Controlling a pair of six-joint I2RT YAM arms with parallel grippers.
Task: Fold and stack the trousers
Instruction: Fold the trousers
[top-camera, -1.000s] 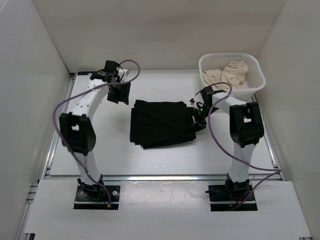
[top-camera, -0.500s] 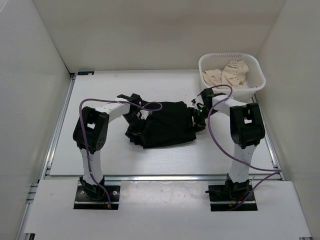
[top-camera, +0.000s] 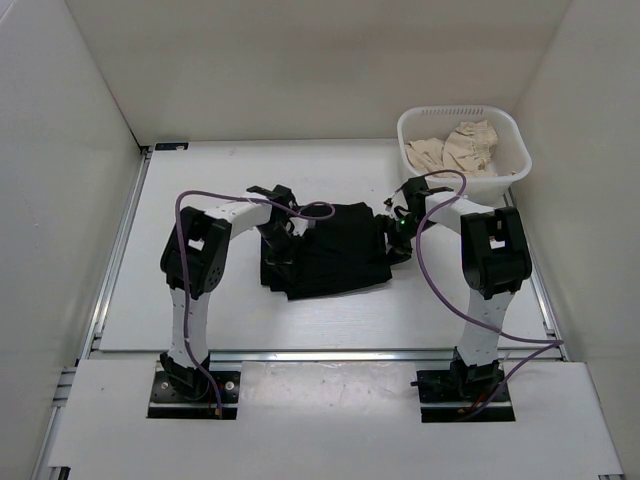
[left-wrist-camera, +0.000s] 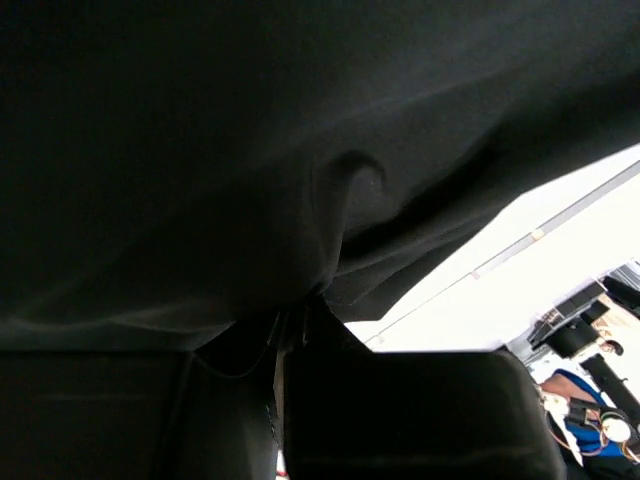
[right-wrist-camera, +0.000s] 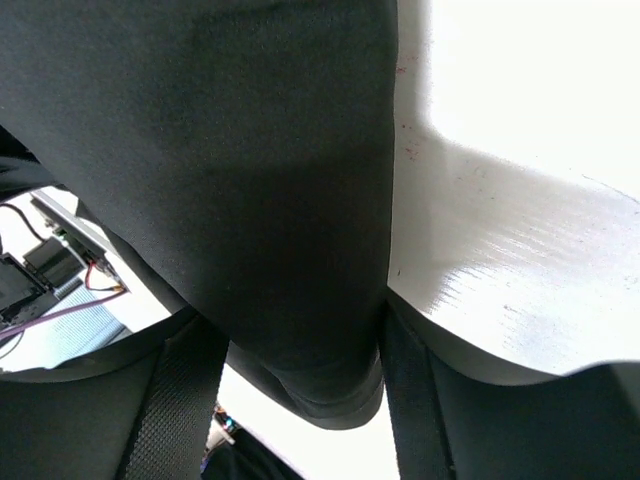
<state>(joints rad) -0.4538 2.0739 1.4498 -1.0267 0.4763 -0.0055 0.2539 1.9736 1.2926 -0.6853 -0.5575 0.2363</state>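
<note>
The black trousers (top-camera: 325, 250) lie folded in a rough rectangle in the middle of the table. My left gripper (top-camera: 276, 240) is at their left edge, shut on a pinch of the cloth. In the left wrist view the trousers (left-wrist-camera: 250, 150) fill most of the frame and pucker into the closed left gripper (left-wrist-camera: 300, 325). My right gripper (top-camera: 391, 238) is at the right edge. In the right wrist view a thick fold of the trousers (right-wrist-camera: 260, 180) fills the right gripper (right-wrist-camera: 300, 375) from finger to finger.
A white basket (top-camera: 516, 140) with beige cloth (top-camera: 455, 148) in it stands at the back right corner. White walls close the table on the left, back and right. Purple cables loop off both arms.
My left arm has swung from the back left down to the trousers' left edge and its gripper has shut on the cloth. The right arm has stayed put.
</note>
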